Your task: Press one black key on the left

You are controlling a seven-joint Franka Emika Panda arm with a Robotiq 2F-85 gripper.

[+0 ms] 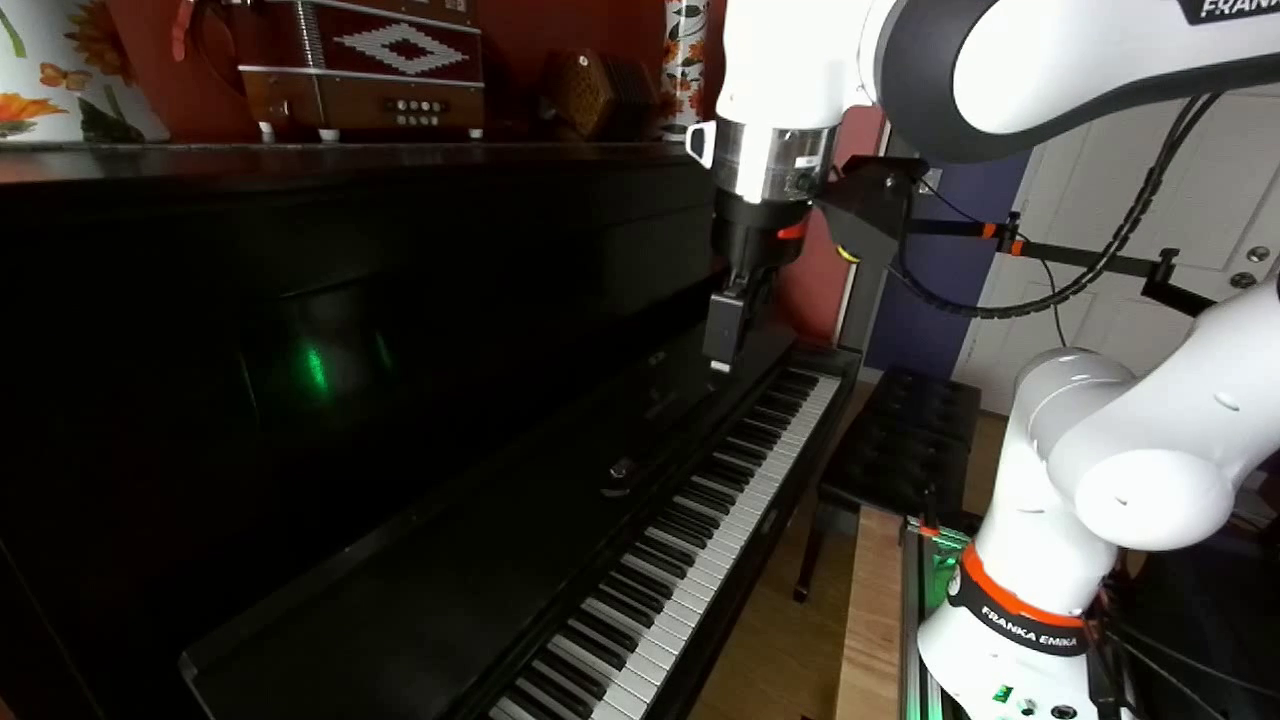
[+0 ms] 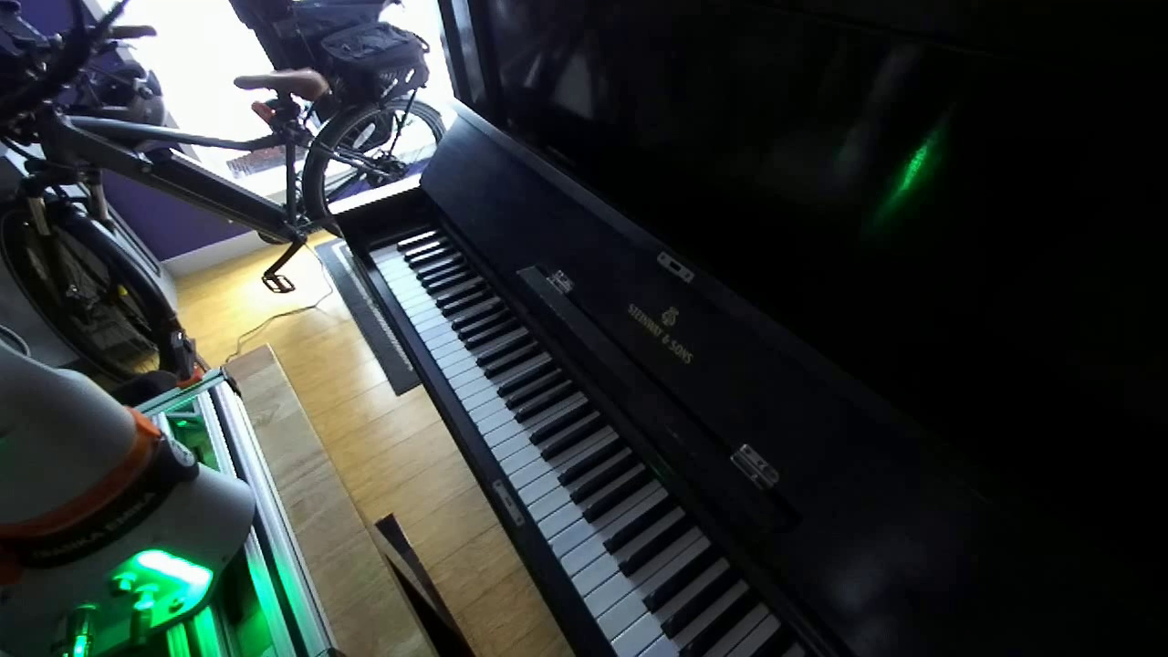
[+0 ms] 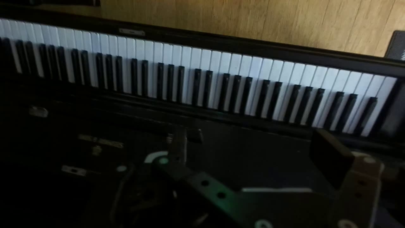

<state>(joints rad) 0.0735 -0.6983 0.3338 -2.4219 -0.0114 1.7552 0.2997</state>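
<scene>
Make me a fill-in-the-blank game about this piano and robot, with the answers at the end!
The shorter keys on the piano are ____, and the longer keys are white.
In an exterior view, a big accordion stands on ____ of the piano.
The gold letters on the piano spell ____ & SONS.
In the wrist view, the end effector has its jaws apart, so it is ____.

Missing words: black; top; STEINWAY; open
</scene>
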